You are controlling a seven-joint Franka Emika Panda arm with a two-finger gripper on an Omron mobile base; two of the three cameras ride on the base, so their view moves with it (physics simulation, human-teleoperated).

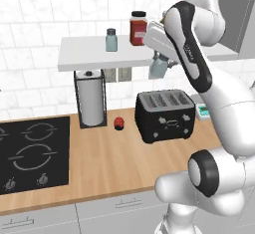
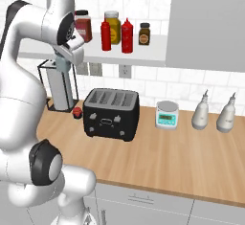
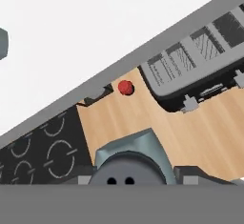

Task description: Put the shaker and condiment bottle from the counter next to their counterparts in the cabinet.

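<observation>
holding the shaker (image 1: pixel 158 66) pinched in the gripper (image 1: pixel 160 62), lifting higher to clear the shelf board (image 1: pixel 89 58) edge.

The white cabinet shelf (image 1: pixel 89 58) has open room between a shaker (image 1: pixel 111 40) and a red-filled jar (image 1: pixel 138 28). Below, a paper towel holder (image 1: pixel 90 98) and black toaster (image 1: pixel 165 115) crowd the counter (image 1: pixel 109 163), with bare wood in front.

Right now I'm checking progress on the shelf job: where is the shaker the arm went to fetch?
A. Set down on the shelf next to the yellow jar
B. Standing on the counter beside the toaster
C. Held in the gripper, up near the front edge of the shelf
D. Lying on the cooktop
C: the shaker sits in the gripper, just below the cabinet shelf's edge, well above the counter.
</observation>
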